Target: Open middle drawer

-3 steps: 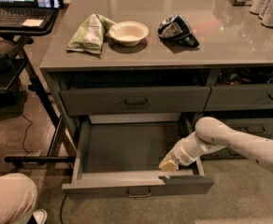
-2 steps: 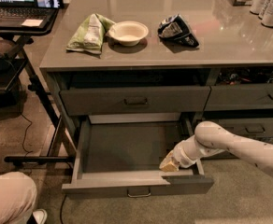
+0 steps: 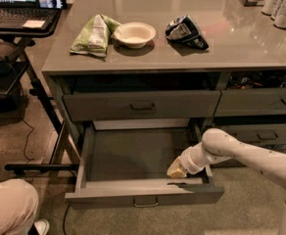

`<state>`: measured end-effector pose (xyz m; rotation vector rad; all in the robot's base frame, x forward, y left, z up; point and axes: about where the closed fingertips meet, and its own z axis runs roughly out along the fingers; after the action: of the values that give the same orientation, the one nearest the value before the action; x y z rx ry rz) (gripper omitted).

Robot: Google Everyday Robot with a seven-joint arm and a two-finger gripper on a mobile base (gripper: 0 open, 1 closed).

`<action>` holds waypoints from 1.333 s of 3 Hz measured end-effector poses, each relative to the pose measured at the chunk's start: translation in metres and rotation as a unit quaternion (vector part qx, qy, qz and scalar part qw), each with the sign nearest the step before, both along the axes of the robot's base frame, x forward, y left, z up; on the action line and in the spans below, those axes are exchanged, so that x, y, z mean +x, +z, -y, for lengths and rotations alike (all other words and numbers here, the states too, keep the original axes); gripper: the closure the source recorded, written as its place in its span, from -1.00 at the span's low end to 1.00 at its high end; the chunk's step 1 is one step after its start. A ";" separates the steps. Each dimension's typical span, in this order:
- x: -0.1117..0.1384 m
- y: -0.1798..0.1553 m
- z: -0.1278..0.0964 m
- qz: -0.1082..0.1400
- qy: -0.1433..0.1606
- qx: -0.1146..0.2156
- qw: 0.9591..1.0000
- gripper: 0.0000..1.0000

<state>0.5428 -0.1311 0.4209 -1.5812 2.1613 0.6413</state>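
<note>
The middle drawer [image 3: 133, 158] is a wide dark grey drawer, pulled far out below the counter. Its deep plain box looks empty. Its flat front [image 3: 104, 198] faces me with a small dark pull handle [image 3: 145, 202] at the centre. My gripper [image 3: 176, 170], tan at the tip on a white arm [image 3: 241, 153] coming from the right, is down inside the drawer at its front right corner, just behind the front panel. The closed drawer above it [image 3: 143, 105] has its own handle.
On the grey counter [image 3: 241, 43] lie a green chip bag [image 3: 94, 33], a white bowl [image 3: 134, 34] and a dark chip bag [image 3: 186, 32], with cans [image 3: 282, 4] at the far right. More drawers [image 3: 260, 102] are to the right. A laptop stand [image 3: 20, 13] is at left. A knee [image 3: 11, 207] shows at bottom left.
</note>
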 end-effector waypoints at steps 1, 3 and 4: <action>0.001 -0.016 0.003 -0.013 0.019 -0.002 1.000 1.00; -0.003 -0.033 0.008 -0.045 0.037 -0.002 0.998 0.16; -0.005 -0.033 0.009 -0.051 0.040 -0.001 0.998 -0.30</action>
<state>0.5382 -0.1403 0.3876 -1.6775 2.1801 0.7610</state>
